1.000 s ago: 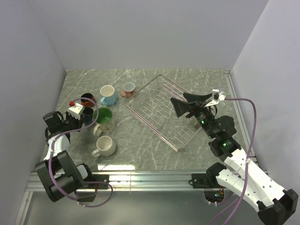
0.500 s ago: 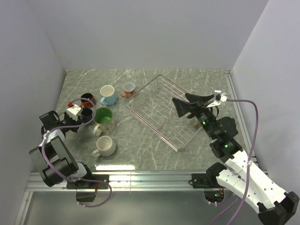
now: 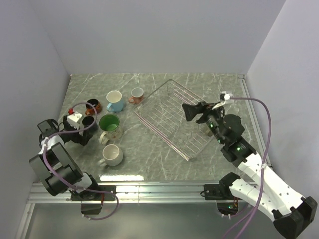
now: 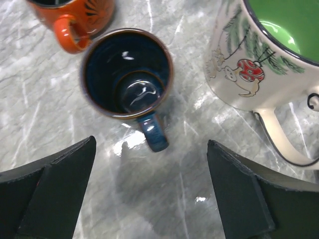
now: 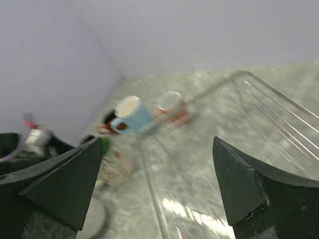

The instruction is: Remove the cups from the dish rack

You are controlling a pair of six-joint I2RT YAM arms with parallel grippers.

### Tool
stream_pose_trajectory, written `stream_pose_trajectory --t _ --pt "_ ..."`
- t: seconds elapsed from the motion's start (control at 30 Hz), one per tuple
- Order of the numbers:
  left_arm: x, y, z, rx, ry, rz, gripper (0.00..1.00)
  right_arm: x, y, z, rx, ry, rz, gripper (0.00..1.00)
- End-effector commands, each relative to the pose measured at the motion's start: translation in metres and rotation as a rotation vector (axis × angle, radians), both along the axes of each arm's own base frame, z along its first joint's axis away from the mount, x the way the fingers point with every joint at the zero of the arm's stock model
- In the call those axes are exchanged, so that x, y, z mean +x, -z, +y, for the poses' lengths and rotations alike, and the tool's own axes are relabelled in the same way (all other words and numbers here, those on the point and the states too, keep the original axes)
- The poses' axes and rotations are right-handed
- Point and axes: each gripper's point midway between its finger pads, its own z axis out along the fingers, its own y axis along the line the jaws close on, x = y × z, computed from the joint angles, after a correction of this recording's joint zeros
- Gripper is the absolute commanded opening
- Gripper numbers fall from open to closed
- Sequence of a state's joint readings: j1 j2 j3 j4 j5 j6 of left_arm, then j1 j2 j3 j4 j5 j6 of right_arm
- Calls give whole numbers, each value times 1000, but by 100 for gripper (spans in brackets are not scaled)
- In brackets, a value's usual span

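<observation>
I see left gripper (image 4: 150,142) jaws wide apart, dark blue mug (image 4: 127,72) upright just ahead, untouched; right gripper (image 5: 157,140) likewise apart, seemingly over dish rack (image 3: 172,117)

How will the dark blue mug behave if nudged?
The dark blue mug stands upright, so it likely slides rather than rolls. Its glossy glaze probably makes it slippery. Rigid ceramic, it could chip against the orange mug close beside it.

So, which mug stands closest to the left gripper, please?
The dark blue mug, upright ahead of the open left gripper, handle pointing toward it; the orange-red mug and cream floral mug stand farther off.
</observation>
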State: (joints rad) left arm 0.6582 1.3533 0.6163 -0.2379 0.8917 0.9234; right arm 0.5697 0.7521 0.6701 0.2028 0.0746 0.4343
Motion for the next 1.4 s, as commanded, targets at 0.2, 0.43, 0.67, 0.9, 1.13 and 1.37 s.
stream_pose_trajectory --t 0.2,0.43,0.67,0.9,1.13,1.37 --pt "13 -67 34 -5 -178 14 99 15 70 -85 -386 384 440 96" --pt "35 -144 49 -6 -354 -43 99 2 137 -120 -549 385 744 96" --pt "74 -179 -8 -51 -284 -4 99 33 164 -132 -515 358 870 90" --pt "92 -186 -71 -61 -128 -18 99 56 170 -126 -505 374 926 70" --pt "100 -192 -82 -82 -107 -7 99 41 185 -125 -426 498 995 68" --pt "102 -200 -95 -100 -58 -5 99 38 205 -124 -180 678 998 68"
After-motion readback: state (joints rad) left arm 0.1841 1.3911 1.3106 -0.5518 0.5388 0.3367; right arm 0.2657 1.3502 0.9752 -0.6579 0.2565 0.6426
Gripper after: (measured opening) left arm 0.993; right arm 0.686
